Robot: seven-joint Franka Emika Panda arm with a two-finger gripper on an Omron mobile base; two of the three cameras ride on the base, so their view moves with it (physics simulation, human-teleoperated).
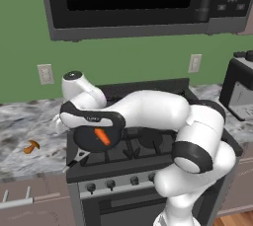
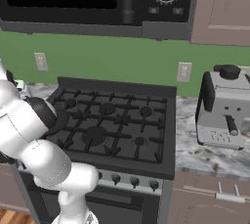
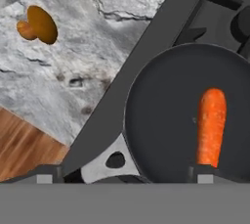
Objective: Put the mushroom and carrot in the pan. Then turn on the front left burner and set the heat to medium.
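The round dark pan [image 3: 161,100] sits on the stove's front left corner, its silver handle [image 3: 111,161] reaching toward the counter edge. The front left burner is hidden under it. Inside the pan lies the stubby orange carrot [image 3: 211,126], also seen under my hand in the left base view [image 1: 102,136]. The small brownish-orange mushroom [image 3: 38,24] rests on the marble counter left of the stove [image 1: 32,146]. My gripper [image 3: 124,176] hovers above the pan's handle side, open and holding nothing. Its right fingertip [image 3: 202,174] is near the carrot's end.
The stove's knobs [image 1: 110,184] run along its front panel. A microwave [image 1: 133,3] hangs above the stove. A coffee machine [image 2: 222,108] stands on the counter to the right. The counter's front edge and wood floor [image 3: 24,149] lie beside the pan handle.
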